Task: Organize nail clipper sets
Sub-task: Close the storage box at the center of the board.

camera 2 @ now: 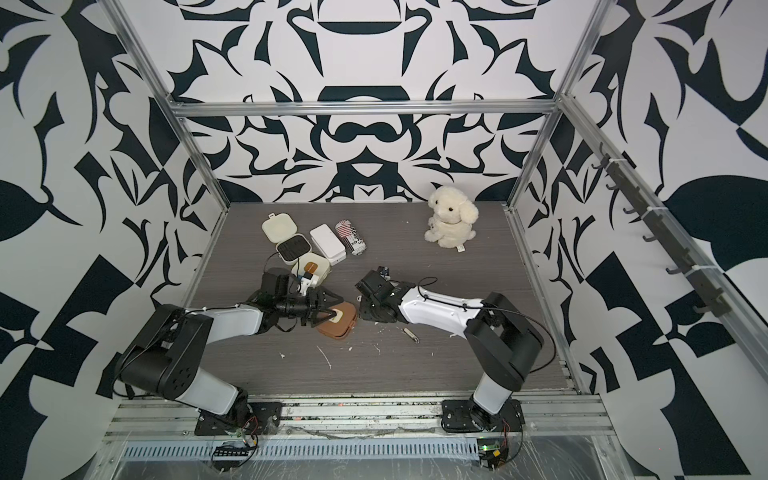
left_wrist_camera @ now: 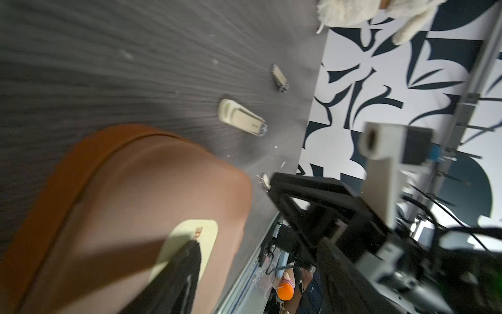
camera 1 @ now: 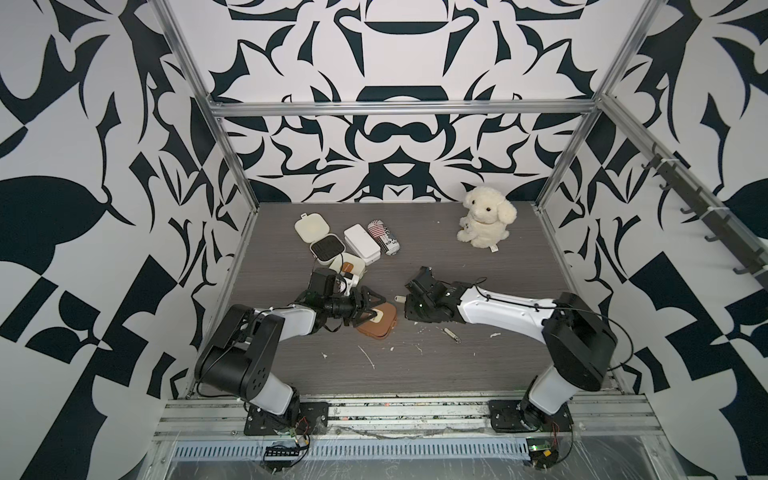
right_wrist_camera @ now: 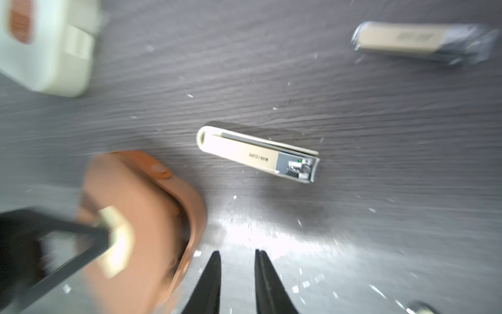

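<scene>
Operator: Left gripper (camera 1: 372, 309) status?
Technician: Jaws apart. One finger (left_wrist_camera: 184, 266) rests on the cream label of the closed tan case (camera 1: 380, 327), which lies on the bench (camera 1: 498, 357).
Operator: Right gripper (right_wrist_camera: 237, 254)?
Technician: Narrow gap, nothing held. A cream clipper (right_wrist_camera: 255, 155) lies just ahead, beside the tan case.

On the grey wood-grain counter (camera 1: 457, 270) a cream plush dog (camera 1: 486, 216) sits at the back, a plain white box (camera 1: 361, 243) lies just beside a striped can (camera 1: 384, 237), and white scraps (camera 1: 368, 356) dot the front.
</scene>
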